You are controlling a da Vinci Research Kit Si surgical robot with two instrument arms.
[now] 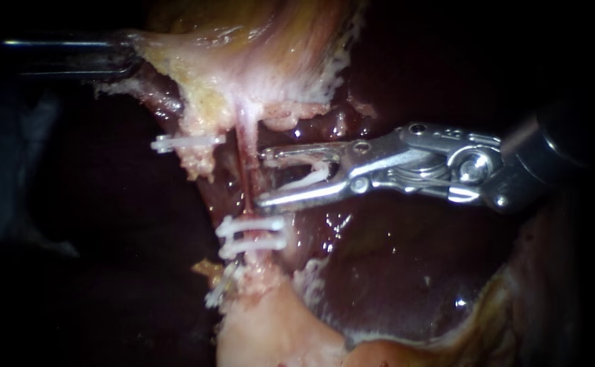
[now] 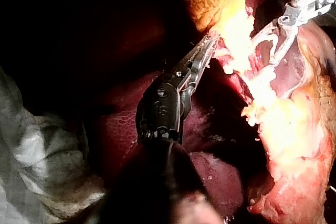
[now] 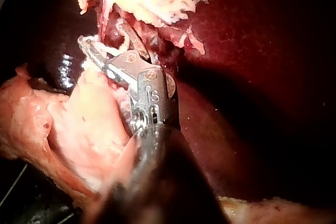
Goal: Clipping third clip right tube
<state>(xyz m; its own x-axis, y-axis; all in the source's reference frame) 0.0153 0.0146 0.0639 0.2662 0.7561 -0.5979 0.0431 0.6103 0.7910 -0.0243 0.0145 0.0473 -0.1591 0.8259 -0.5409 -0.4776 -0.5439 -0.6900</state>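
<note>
The right tube (image 1: 246,170) runs as a thin red strand down from the gallbladder (image 1: 257,47). Two white clips (image 1: 253,234) sit across it low down, one just under the other. My right instrument (image 1: 262,178) comes in from the right, its jaws wide apart with a white clip (image 1: 305,177) seated between them. Its tips stand right beside the tube, above the two clips. In its wrist view the right instrument (image 3: 93,50) lies against pale tissue. My left instrument (image 2: 209,43) is shut on gallbladder tissue; in the endoscope view the tissue hides its jaws.
Another white clip (image 1: 187,142) crosses a strand left of the tube, and one more (image 1: 220,288) lies lower in fatty tissue (image 1: 270,333). Dark liver (image 1: 392,272) fills the lower right under the right instrument. Grey cloth (image 2: 37,150) shows beside the left shaft.
</note>
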